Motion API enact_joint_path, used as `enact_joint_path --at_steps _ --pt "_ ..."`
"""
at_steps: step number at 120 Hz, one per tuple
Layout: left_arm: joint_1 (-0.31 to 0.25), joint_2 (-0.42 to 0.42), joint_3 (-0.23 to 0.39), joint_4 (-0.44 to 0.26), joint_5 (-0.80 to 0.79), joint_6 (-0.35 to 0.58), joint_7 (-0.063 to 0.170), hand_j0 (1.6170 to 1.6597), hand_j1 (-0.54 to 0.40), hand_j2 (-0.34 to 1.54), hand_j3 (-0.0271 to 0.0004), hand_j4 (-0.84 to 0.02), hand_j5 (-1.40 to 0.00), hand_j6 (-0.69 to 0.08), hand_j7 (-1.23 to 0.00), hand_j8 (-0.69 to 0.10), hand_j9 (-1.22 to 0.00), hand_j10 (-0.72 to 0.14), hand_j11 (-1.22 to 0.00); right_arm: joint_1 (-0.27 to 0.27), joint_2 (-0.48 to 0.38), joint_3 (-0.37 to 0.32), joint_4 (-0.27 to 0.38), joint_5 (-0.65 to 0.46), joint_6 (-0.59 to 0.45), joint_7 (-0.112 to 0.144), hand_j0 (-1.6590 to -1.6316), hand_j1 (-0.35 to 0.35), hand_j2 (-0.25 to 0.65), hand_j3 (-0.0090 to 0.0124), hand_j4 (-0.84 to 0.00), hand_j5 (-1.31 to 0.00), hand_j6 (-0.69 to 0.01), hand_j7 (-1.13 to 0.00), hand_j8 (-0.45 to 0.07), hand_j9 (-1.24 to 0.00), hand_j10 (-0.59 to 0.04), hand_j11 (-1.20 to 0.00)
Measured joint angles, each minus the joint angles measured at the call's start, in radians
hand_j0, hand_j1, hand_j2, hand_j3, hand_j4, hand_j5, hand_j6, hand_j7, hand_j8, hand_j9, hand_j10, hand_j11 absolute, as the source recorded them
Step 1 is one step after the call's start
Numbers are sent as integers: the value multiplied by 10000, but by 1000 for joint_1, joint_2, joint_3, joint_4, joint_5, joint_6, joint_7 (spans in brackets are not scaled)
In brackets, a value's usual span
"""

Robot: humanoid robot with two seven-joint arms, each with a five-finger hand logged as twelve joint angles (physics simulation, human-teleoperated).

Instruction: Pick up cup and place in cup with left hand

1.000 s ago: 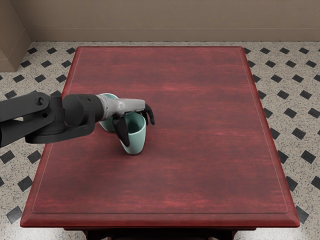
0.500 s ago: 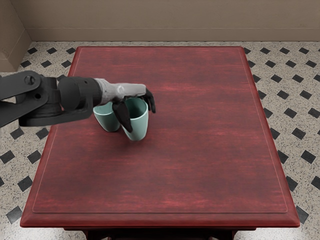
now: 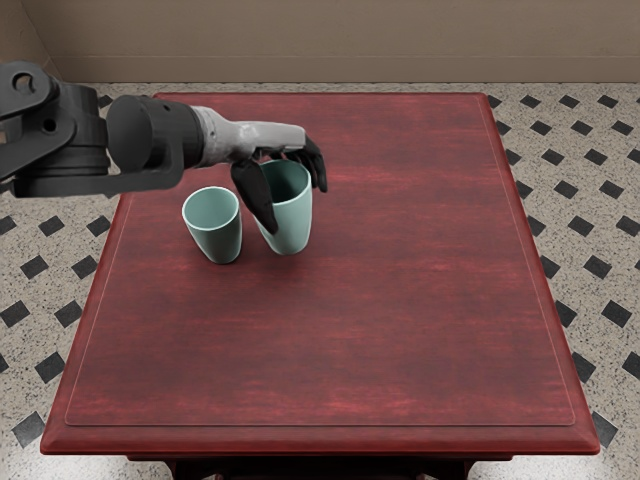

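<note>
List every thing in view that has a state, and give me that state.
Left robot hand: closed on a cup, palm side down.
Held cup: upright, mouth up, apparently lifted, not in the other cup.
Other cup: standing upright on the table, mouth up, nothing visible inside.
</note>
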Motion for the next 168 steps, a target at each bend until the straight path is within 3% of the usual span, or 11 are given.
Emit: enact_joint_path --at_steps 42,104,168 --pt "-107 88 1 27 -83 -50 0 16548 -1506 786 0 -4740 -6647 -3096 -6799 -2123 -6518 -2726 -6589 0 0 0 0 0 0 0 -16581 -3491 1 0 -3 0 -4 0 -3 0 -2 0" --pt "-112 217 -9 28 -102 -124 0 16544 -1602 954 0 -4624 -6797 -3126 -6818 -2067 -6628 -2634 -6628 1 0 0 1 0 0 0 -16581 -3491 1 0 -3 0 -4 0 -3 0 -2 0" --pt "-82 208 3 99 -93 -131 0 16543 -1610 982 0 -4627 -6942 -3013 -6850 -2028 -6686 -2576 -6704 2 0 0 3 0 0 0 -16581 -3491 1 0 -2 0 -4 0 -3 0 -2 0"
